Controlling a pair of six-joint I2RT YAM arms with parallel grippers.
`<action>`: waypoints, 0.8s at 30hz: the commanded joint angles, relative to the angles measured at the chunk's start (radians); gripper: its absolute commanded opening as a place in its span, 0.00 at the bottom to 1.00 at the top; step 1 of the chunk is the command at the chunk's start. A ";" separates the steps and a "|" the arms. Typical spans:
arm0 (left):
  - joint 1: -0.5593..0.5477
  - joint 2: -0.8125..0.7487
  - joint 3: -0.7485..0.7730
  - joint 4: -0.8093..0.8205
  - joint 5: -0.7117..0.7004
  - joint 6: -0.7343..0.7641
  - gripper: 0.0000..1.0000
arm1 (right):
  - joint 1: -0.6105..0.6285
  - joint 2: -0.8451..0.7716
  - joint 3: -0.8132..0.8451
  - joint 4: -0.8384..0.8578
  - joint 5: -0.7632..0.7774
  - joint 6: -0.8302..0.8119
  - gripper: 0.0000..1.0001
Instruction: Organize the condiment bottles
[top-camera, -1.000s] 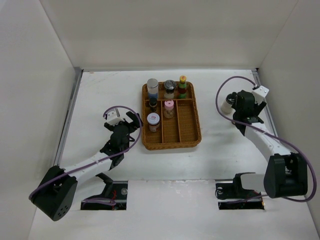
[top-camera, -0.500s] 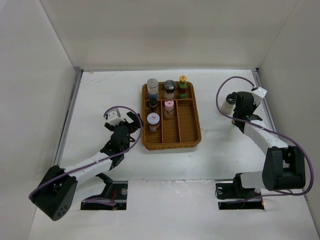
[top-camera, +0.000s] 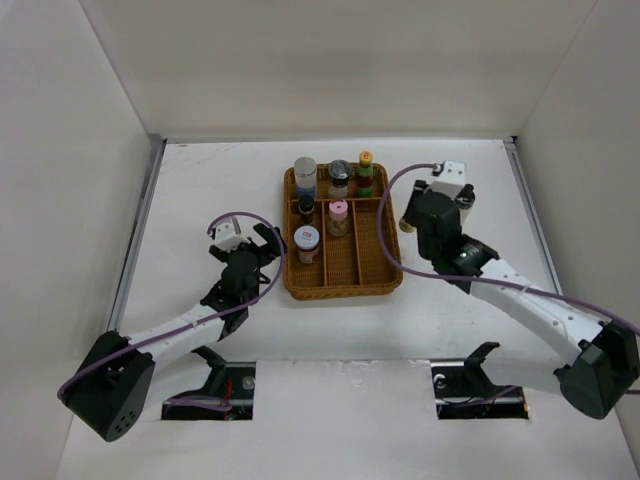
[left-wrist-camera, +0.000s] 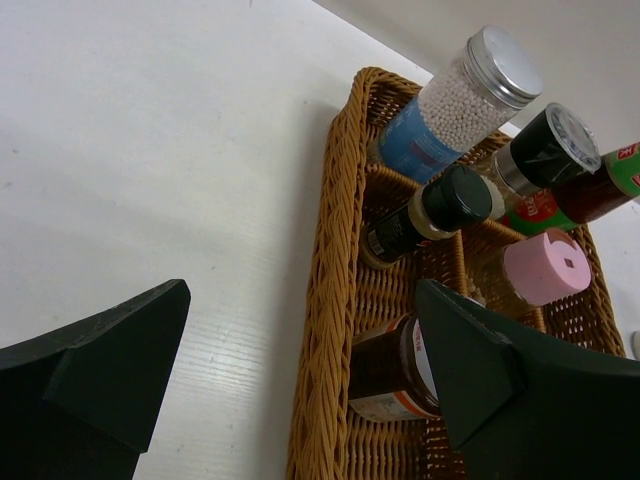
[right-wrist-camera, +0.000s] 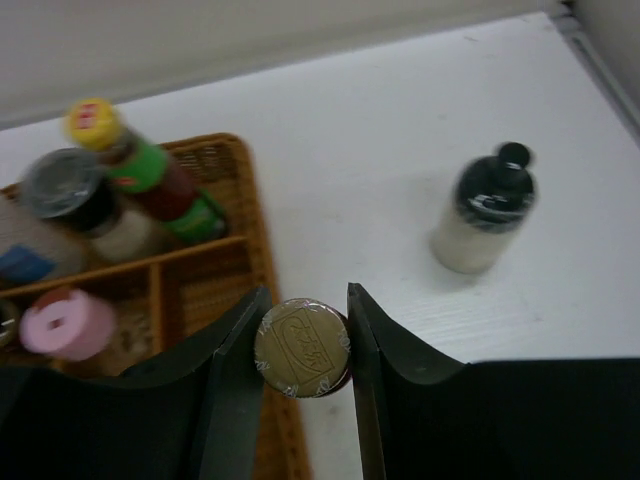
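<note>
Two robot arms flank a brown woven divided tray (top-camera: 345, 293) on a white tabletop (top-camera: 200, 180). The right one grips a small jar.

The left tool (top-camera: 262, 245) is spread wide and holds nothing. The tray's left wall is just to its right. Six upright condiment bottles (top-camera: 338, 215) stand in the tray's back and left compartments, and its long right compartment holds none. The right tool (right-wrist-camera: 304, 300) is closed narrow on a round gold-lidded jar (right-wrist-camera: 300, 348), held upright with its lid facing up. The jar has left the tabletop. The tray's right wall is just to this tool's left, and the long compartments run lengthwise away from the arm bases. The right arm is nearer, so a short sideways carry over the wall seems likely. A pale bottle with a black cap (right-wrist-camera: 480, 225) stands ahead and to the right of this tool, apart from it.
</note>
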 joint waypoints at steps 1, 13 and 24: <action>0.011 -0.005 0.009 0.047 -0.001 -0.010 1.00 | 0.115 0.029 0.103 0.145 -0.009 -0.030 0.26; 0.037 0.000 0.007 0.044 -0.004 -0.007 1.00 | 0.313 0.285 0.160 0.274 -0.161 -0.024 0.28; 0.069 -0.007 0.003 0.038 -0.005 -0.008 1.00 | 0.353 0.387 0.080 0.328 -0.146 -0.019 0.32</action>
